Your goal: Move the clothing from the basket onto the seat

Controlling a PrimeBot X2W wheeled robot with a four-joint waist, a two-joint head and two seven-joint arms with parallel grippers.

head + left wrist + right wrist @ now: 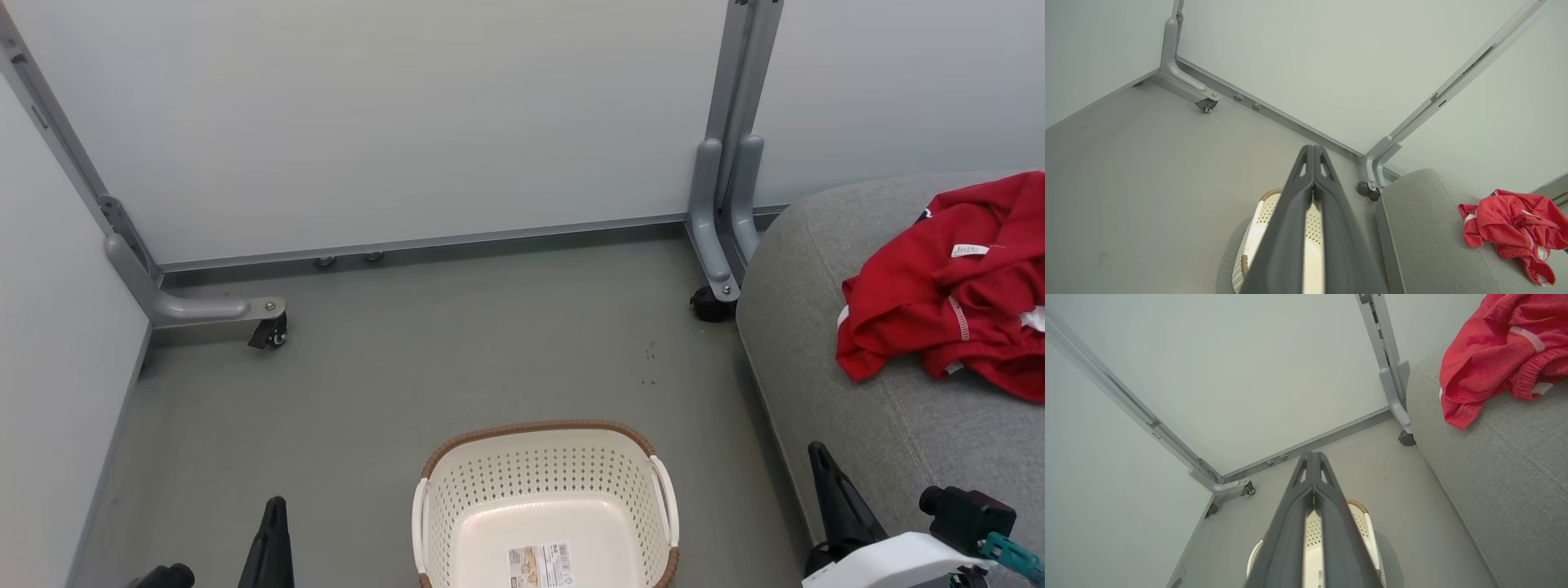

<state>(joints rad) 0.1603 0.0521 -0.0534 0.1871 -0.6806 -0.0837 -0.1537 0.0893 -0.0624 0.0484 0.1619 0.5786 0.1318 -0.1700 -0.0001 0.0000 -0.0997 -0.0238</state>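
Holding nothing, with left gripper [276,506] and right gripper [816,454] pressed together. Looks like an empty basket [539,429] on the floor [367,392], near end cut off. Found on the seat [816,367]: the clothing [922,302]. Could slide off if knocked by a gripper

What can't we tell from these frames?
- clothing: head view's right edge cuts it; garment count unclear.
- basket: near end cut by head view's bottom edge; in the wrist views, shut left gripper and right gripper cover its middle.
- sticker and label: print too small.
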